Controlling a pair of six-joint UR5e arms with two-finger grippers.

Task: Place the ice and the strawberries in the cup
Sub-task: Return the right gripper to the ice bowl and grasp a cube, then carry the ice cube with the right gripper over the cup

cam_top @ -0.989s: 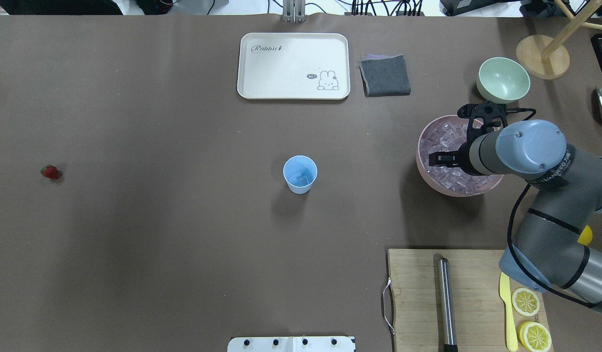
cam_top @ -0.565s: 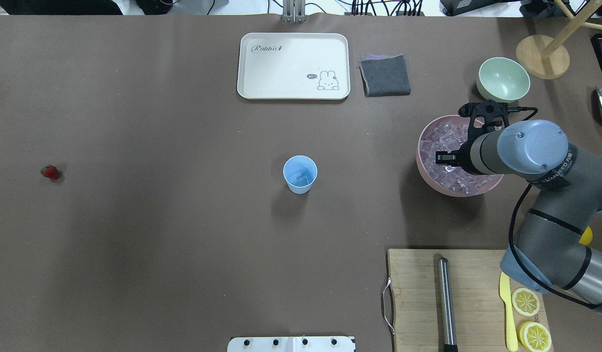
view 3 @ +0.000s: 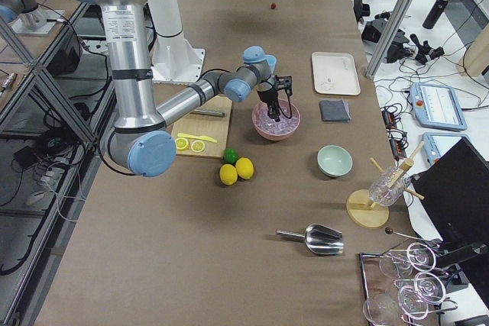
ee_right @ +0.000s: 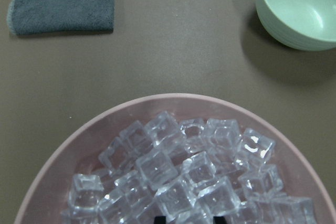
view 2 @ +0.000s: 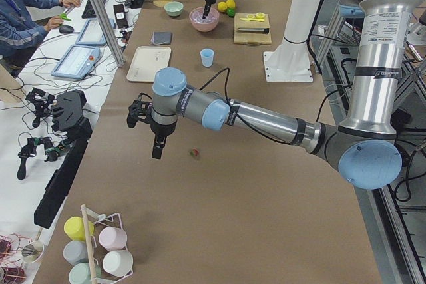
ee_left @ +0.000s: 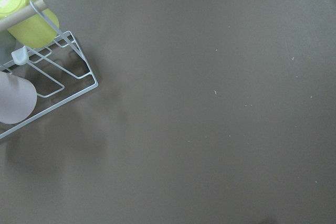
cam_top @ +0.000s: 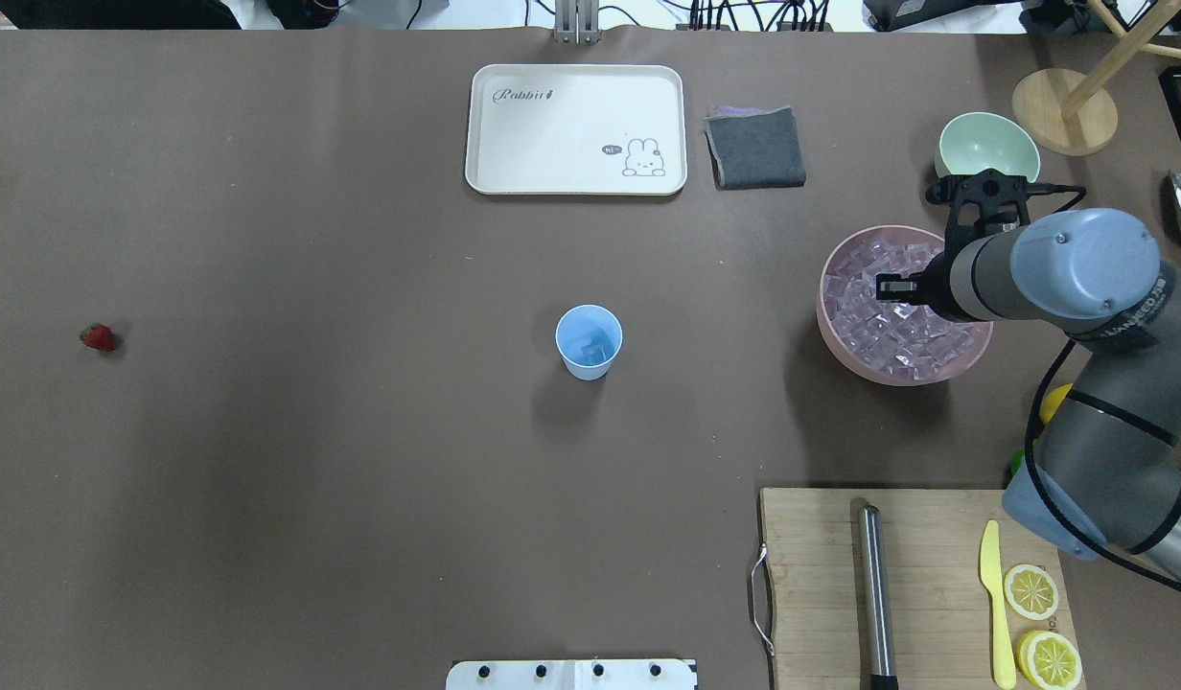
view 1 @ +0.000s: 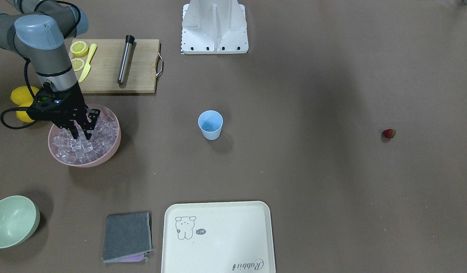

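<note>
The light blue cup stands upright mid-table, also in the front view; a clear cube seems to lie inside it. The ice fills a pink bowl. My right gripper hangs over the ice pile, fingers apart and pointing down; in the right wrist view its fingertips reach the ice. The strawberry lies alone at the table's far left. My left gripper shows only in the exterior left view, above the table beside the strawberry; I cannot tell if it is open.
A pale green bowl stands just beyond the pink bowl. A cream tray and a grey cloth lie at the far edge. A cutting board holds a metal rod, a yellow knife and lemon slices. A cup rack lies under the left wrist.
My right gripper has moved right and a little farther away across the pink bowl, from its left part towards its middle. The cup and strawberry have not moved.
</note>
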